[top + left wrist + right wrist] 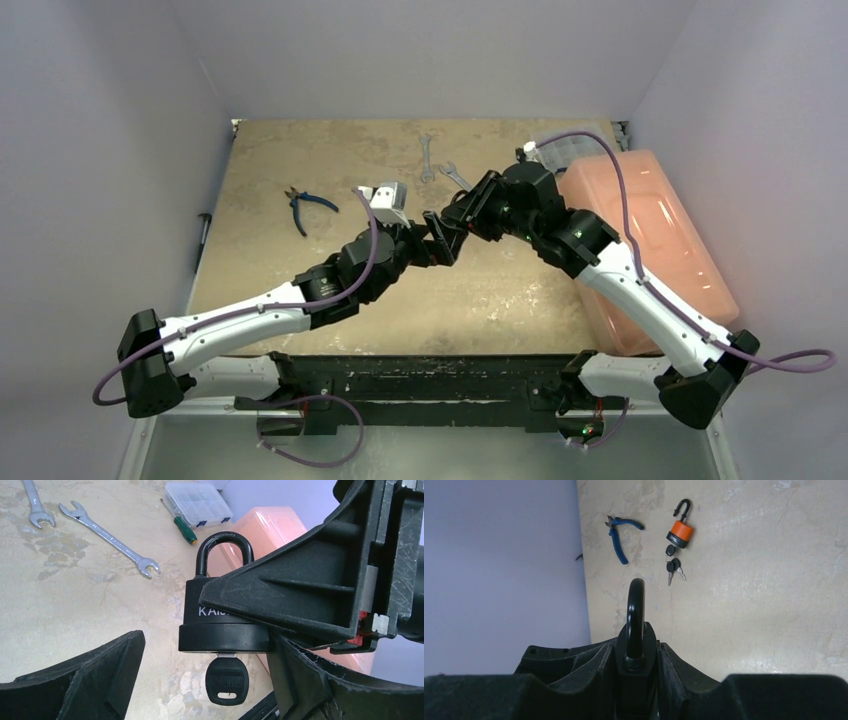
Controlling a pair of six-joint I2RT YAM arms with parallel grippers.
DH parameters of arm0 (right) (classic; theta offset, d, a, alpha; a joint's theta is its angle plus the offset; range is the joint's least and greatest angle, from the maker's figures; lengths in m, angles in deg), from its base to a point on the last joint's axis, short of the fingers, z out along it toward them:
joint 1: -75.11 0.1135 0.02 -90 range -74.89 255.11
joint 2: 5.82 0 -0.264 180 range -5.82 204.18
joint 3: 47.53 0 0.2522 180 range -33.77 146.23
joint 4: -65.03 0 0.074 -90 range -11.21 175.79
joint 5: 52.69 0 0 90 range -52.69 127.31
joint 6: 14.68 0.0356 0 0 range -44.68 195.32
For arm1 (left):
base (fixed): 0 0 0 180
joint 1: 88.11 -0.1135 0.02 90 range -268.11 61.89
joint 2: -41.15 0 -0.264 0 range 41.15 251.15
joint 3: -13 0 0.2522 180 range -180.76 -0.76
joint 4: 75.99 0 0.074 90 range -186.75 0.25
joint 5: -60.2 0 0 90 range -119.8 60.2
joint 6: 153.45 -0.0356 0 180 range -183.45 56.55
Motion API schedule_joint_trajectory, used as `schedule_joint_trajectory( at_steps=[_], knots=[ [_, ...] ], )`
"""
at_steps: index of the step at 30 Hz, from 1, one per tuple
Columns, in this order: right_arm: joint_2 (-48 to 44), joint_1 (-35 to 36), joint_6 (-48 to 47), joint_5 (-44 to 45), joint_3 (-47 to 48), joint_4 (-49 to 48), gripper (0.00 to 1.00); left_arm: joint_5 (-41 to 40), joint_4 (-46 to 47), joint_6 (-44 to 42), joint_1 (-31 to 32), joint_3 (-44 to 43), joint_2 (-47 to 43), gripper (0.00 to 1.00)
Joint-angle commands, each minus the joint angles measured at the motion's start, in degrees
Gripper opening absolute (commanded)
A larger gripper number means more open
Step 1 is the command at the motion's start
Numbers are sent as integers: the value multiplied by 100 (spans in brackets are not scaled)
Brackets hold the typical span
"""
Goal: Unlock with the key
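Observation:
A black padlock [220, 615] hangs in the air, clamped in my right gripper [636, 655], which is shut on its body. Its shackle [636, 610] sticks out past the fingers and looks seated. A black-headed key [227, 681] sits in the keyhole at the lock's bottom. My left gripper [205, 645] is open just below the lock, with a clear gap between the key head and each finger. In the top view both grippers [440, 235] meet above the table's middle, and the lock is hidden between them.
An orange padlock with an open shackle and keys [680, 532] lies beside blue pliers [619, 540]. Two wrenches [107, 537], a green screwdriver [182, 526] and a clear parts box [197, 502] lie at the back. An orange bin [650, 240] stands at the right.

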Motion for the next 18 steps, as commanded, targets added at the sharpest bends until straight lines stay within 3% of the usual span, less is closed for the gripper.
schedule_joint_trajectory(
  at_steps=[1,3,6,12,18],
  knots=[
    [-382,24,-109,-423,-41,-1036,0,-173,251,103,-138,-226,69,93],
    [-461,28,-146,-444,-139,-1197,0,-142,401,92,-180,-169,66,85],
    [-649,32,-197,-685,-403,-1583,0,-25,679,-101,-218,-137,90,63],
    [-1102,32,-330,-951,-990,-2299,2,172,1543,-658,-232,337,-166,0],
    [-1192,23,-489,-973,-1037,-2393,68,678,1982,-1227,-237,634,-388,0]
  ],
)
